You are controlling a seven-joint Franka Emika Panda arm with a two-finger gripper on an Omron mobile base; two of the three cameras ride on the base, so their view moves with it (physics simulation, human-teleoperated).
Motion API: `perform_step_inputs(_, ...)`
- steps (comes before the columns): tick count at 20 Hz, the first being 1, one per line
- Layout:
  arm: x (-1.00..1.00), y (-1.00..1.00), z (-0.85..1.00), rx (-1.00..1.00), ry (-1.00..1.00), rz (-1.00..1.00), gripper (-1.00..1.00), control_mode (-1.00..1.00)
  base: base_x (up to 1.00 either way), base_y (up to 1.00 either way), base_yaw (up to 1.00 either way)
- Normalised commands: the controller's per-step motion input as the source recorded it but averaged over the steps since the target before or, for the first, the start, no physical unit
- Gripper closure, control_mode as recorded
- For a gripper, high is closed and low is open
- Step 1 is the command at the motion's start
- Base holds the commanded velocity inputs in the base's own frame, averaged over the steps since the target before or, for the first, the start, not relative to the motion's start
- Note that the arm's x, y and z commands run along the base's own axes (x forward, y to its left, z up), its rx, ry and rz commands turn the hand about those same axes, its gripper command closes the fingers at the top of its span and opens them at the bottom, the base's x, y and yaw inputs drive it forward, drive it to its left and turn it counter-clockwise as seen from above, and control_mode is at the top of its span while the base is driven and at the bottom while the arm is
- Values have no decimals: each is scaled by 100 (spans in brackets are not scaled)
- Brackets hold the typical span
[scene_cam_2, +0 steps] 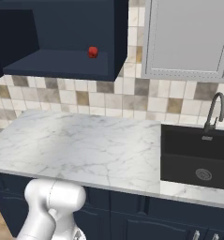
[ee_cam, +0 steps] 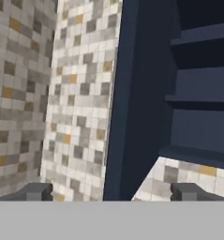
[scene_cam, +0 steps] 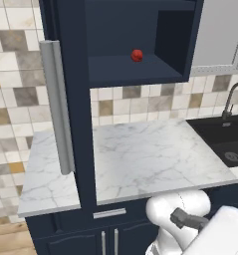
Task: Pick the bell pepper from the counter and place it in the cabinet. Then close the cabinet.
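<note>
Standing wide apart and empty, the claw (ee_cam: 111,191) faced the edge of the open door (ee_cam: 127,103) of the cabinet (scene_cam: 135,69), while the bell pepper (scene_cam: 136,55) already sat on the cabinet's shelf, above the worktop (scene_cam: 140,154).

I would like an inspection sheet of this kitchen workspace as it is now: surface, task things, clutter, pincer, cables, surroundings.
Surface: white marble counter, nothing lying on it.
Job's things: red bell pepper sits on the shelf inside the navy cabinet; cabinet door stands open, silver bar handle on its edge.
Clutter: nothing seen.
Grippers: pincer open, holding nothing, facing the door's edge and the tiled wall.
Cables: nothing seen.
Surroundings: black sink with faucet to the right, light grey wall cabinet above it, tiled backsplash.
</note>
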Motion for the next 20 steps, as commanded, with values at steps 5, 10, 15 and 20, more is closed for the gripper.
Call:
perform_step_inputs(5, 31, 88, -7, -13, -5, -18, -100, -100, 0, 0, 0)
perform_step_inputs(10, 43, 98, -31, -17, -1, -26, -100, -100, 0, 0, 0)
perform_step_inputs(15, 92, 65, -31, -13, 5, -50, -100, -100, 0, 0, 0)
perform_step_inputs(20, 86, 54, -29, -17, 17, -57, -100, -100, 0, 0, 0)
